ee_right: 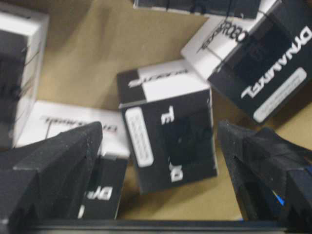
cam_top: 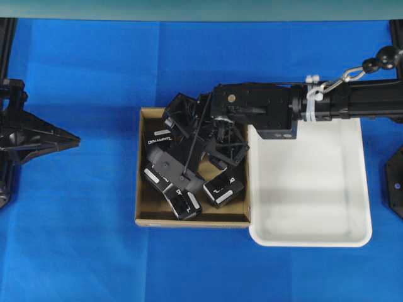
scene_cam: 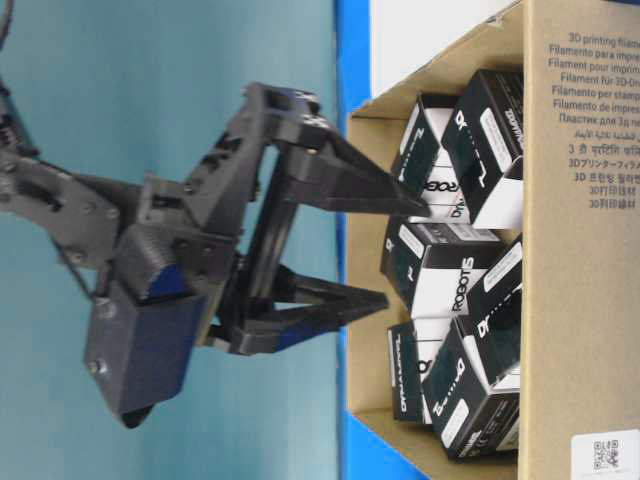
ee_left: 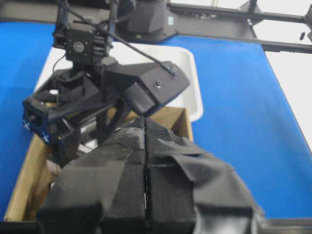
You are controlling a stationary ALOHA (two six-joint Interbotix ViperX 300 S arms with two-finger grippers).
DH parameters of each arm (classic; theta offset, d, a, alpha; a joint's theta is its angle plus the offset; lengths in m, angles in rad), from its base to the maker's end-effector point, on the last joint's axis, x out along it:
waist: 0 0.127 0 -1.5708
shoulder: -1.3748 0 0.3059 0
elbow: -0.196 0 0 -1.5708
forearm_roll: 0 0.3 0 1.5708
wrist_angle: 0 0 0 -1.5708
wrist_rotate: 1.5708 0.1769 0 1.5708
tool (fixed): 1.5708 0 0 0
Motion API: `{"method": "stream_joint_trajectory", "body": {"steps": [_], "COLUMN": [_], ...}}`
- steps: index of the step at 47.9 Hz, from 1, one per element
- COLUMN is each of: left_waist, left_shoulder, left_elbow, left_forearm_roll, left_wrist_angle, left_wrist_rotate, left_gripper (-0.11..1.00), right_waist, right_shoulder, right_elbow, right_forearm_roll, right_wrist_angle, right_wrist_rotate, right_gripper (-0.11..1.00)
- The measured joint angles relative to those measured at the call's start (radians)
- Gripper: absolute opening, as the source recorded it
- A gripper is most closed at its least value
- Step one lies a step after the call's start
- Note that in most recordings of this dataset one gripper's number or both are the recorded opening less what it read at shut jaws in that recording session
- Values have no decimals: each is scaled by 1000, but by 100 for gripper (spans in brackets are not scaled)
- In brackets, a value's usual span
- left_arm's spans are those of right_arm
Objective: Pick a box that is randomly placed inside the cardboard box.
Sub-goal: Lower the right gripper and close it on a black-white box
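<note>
The cardboard box (cam_top: 145, 217) sits mid-table and holds several small black cartons, such as one box (cam_top: 221, 189) at its front right. My right gripper (cam_top: 203, 135) reaches in from the right and hangs over the cardboard box, open. In the right wrist view, the right gripper (ee_right: 160, 141) has its fingers either side of a black carton (ee_right: 168, 146) lying on the cardboard floor (ee_right: 87, 48), not touching it. The table-level view shows the right gripper (scene_cam: 400, 252) open at the cardboard box's rim (scene_cam: 580, 300). My left gripper (cam_top: 74, 139) is shut and empty at the far left.
A white plastic tray (cam_top: 315, 189) stands against the cardboard box's right side and also shows in the left wrist view (ee_left: 187, 63). The right arm (cam_top: 352, 100) crosses above the tray's back edge. Blue cloth (cam_top: 82, 239) covers the table.
</note>
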State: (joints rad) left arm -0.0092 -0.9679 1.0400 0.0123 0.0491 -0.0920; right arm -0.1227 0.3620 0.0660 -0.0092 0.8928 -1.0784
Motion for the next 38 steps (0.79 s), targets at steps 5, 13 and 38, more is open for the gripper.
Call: {"method": "stream_joint_trajectory", "body": {"steps": [5,13,38], "left_waist": [2,0,2], "left_shoulder": [0,2,-2], "left_elbow": [0,0,0], "left_forearm_roll": [0,0,0], "left_wrist_angle": [0,0,0], "left_wrist_rotate": [-2,-2,-3], "left_gripper": [-7,-7,-7], "right_waist": [2,2,-6], "right_shoulder": [0,8,35], "right_elbow": [11,12,17], "right_forearm_roll": [0,0,0], "right_wrist_angle": [-41,-55,-55], "right_wrist_rotate": [-2,-2,31], "right_gripper": [98,98,69]}}
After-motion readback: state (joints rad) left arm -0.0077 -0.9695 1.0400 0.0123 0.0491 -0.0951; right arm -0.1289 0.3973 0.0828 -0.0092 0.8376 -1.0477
